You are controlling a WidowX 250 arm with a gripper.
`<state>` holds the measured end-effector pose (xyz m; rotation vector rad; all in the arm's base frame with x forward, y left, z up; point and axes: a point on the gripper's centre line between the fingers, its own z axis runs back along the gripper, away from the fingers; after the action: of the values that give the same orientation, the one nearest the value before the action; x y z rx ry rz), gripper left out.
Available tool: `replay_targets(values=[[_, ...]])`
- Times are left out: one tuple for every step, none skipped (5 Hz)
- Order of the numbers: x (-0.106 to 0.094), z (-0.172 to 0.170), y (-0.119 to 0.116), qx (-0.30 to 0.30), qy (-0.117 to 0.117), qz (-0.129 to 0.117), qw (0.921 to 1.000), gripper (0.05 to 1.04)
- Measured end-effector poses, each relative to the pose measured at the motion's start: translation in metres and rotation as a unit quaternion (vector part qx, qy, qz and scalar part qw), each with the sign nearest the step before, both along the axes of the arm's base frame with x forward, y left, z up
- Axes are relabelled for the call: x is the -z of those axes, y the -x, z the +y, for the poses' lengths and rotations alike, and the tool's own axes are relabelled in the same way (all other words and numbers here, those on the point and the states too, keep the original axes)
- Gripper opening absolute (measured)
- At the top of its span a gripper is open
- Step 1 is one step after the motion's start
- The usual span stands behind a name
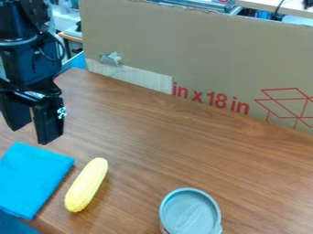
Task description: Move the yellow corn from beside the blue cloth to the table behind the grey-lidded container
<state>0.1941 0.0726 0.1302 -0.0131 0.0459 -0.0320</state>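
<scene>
Nearest the camera, 5 to 6 o'clock from view centre: round container with a grey lid, upright on the worktop. Lid has a raised mark across its middle and a small tab at its rim, 4 to 5 o'clock from the lid's centre.

Darker blue material at the lower left corner, 7 to 8 o'clock from view centre.

Bright blue cloth at 8 o'clock, lying flat; its lower edge meets the darker material in this view.

Yellow piece at 7 o'clock: long, rounded ends, faintly ridged, lying on its side. Long axis runs 1 to 7 o'clock. Near the cloth, on its 3 o'clock side, a strip of worktop between them. Container well apart from it, 3 to 4 o'clock.

Gripper at 9 o'clock, black, pointing down from the arm at 10 o'clock. Jaws spread, visible gap between them. Tips appear just beyond the cloth's 12 o'clock edge; height above worktop cannot be told. Yellow piece sits 4 to 5 o'clock from the jaws.

Cardboard panel stands upright along the far side, 11 to 3 o'clock. Surface bears red print, red line drawing, pale strip, crumpled grey scrap.
</scene>
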Motion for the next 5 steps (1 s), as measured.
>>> replay_targets(values=[[0.004, 0.000, 0.002, -0.001, 0.003, 0.009, 1.0000, 1.000], [0.012, -0.009, -0.005, 0.009, 0.010, -0.010, 0.9999, 1.000], [0.023, -0.016, -0.011, 0.012, 0.015, -0.023, 0.9996, 1.000], [0.038, -0.020, -0.019, 0.014, 0.023, -0.011, 0.9996, 1.000], [0.061, -0.024, -0.025, 0.032, 0.024, 0.015, 0.9991, 1.000]])
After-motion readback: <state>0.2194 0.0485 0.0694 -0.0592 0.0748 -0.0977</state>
